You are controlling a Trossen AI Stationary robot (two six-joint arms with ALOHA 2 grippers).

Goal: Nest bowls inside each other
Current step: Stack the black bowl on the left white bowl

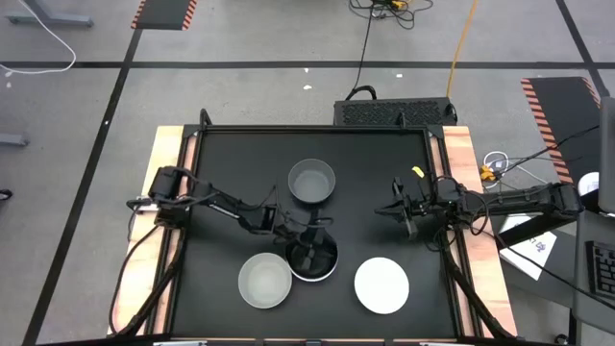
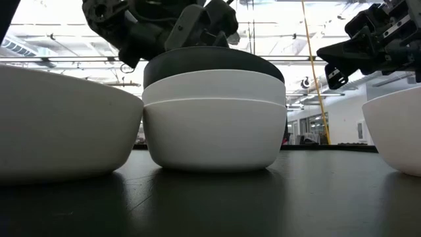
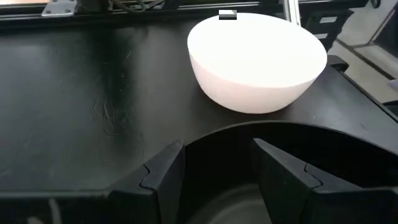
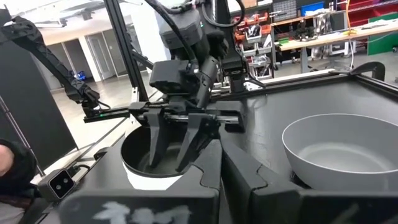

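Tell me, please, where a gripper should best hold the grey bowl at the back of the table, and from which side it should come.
Grip the grey bowl by its thin rim, coming from straight above, with one finger inside the wall and one outside. It stands upright, mouth open and empty, apart from the other bowls, so any rim section looks free. The side facing the shut right gripper seems handiest.

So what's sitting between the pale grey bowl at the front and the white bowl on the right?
The stack topped by the black bowl sits between the pale grey bowl and the white bowl, the left gripper over it, as the high view shows.
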